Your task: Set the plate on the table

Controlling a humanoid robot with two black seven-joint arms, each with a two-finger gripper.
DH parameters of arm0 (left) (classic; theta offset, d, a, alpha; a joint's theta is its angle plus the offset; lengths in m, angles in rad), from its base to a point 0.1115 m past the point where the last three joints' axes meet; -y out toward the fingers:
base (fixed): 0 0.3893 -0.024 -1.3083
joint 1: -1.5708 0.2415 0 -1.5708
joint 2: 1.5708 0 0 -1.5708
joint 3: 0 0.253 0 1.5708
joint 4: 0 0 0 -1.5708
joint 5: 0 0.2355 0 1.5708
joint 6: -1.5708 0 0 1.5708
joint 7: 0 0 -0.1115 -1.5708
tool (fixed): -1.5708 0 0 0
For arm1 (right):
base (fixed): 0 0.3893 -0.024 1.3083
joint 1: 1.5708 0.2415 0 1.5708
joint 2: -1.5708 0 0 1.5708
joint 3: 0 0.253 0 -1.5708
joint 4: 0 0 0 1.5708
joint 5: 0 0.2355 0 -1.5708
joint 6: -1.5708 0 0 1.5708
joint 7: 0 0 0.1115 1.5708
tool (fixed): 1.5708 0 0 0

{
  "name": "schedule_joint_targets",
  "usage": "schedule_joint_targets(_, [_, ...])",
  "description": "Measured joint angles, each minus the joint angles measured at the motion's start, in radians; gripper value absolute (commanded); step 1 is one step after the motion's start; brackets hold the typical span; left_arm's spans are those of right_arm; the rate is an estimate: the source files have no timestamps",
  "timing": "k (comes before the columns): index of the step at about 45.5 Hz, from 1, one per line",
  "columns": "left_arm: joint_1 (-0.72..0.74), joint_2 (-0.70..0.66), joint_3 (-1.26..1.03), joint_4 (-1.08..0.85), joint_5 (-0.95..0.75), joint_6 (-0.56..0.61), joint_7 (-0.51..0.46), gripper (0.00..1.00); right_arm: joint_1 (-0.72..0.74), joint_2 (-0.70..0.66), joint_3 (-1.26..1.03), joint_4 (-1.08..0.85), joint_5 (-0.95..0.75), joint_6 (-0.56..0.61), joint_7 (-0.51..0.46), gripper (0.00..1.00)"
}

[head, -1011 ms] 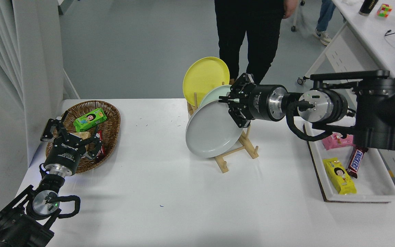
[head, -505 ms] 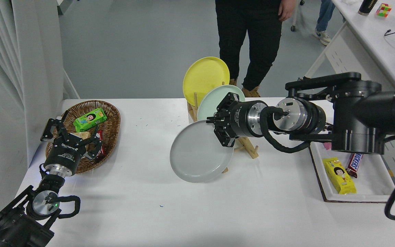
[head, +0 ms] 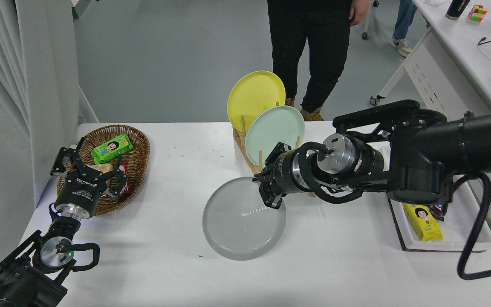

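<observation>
The plate (head: 239, 221) in the black right gripper (head: 267, 192) is plain light grey, over a plain white table (head: 177, 170). In the pale wooden rack (head: 245, 145) stand a yellow plate (head: 255, 96) and a mint green plate (head: 275, 132). The brown wicker basket (head: 137, 166) holds a bright green packet (head: 111, 149) with a printed figure. The white tray (head: 463, 232) has a dark edge and carries a yellow packet (head: 422, 215). The left gripper (head: 84, 170) is black with a silver wrist.

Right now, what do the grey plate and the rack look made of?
Grey plate: smooth, slightly glossy, likely plastic or melamine, possibly glazed ceramic; it shows streaky light reflections. Held at its rim by the right tool. Rack: pale unfinished-looking wood with dowel pegs.
</observation>
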State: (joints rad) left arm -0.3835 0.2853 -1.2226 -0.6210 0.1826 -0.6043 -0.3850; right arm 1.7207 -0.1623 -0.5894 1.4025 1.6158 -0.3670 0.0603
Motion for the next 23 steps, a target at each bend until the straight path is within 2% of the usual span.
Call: schedule_joint_targets(23, [0.0, 0.0, 0.0, 0.0, 0.0, 0.0, 0.0, 0.98, -0.129, 0.016, 0.082, -0.016, 0.136, -0.057, 0.004, 0.0])
